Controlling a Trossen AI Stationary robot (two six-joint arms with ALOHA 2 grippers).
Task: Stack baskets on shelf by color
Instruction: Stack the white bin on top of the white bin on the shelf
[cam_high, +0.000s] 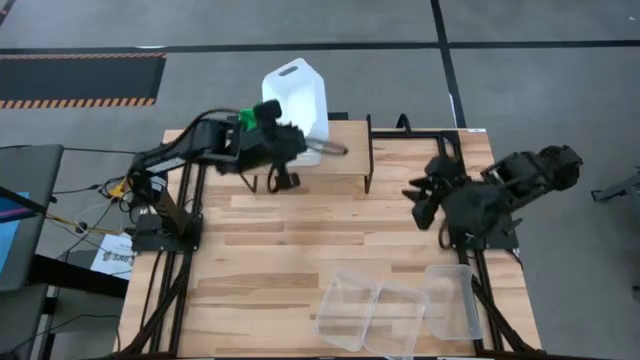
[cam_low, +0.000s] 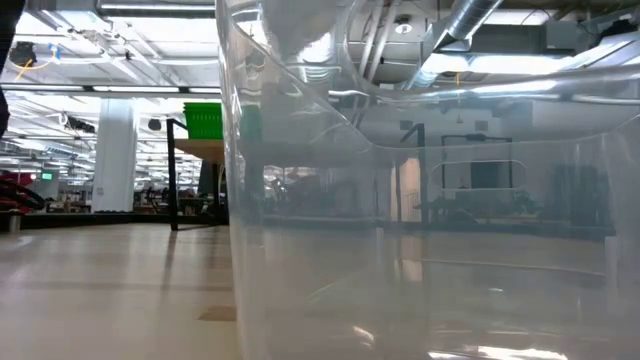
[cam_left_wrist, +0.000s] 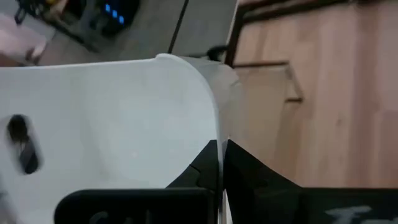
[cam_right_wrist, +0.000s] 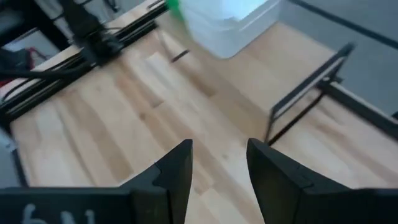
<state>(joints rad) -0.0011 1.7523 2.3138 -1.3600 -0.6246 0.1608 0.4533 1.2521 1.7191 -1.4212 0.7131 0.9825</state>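
Placing the opaque white plastic basket (cam_high: 297, 98) on the small light-wood shelf (cam_high: 340, 150).
Left gripper (cam_high: 300, 152) pinches its rim; it should lower squarely onto the shelf, beside the green basket (cam_high: 247, 116), before letting go. Right gripper (cam_high: 421, 196) waits part-open over the bench (cam_high: 270, 240).

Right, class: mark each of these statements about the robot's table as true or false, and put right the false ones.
1. The left gripper is shut on a white basket. True.
2. The right gripper holds a clear basket. False: it is open and holds nothing.
3. Clear baskets lie at the table's near edge. True.
4. The white basket lies flat on the table. False: it is tilted, lifted at the shelf.
5. Something green shows beside the left arm. True.
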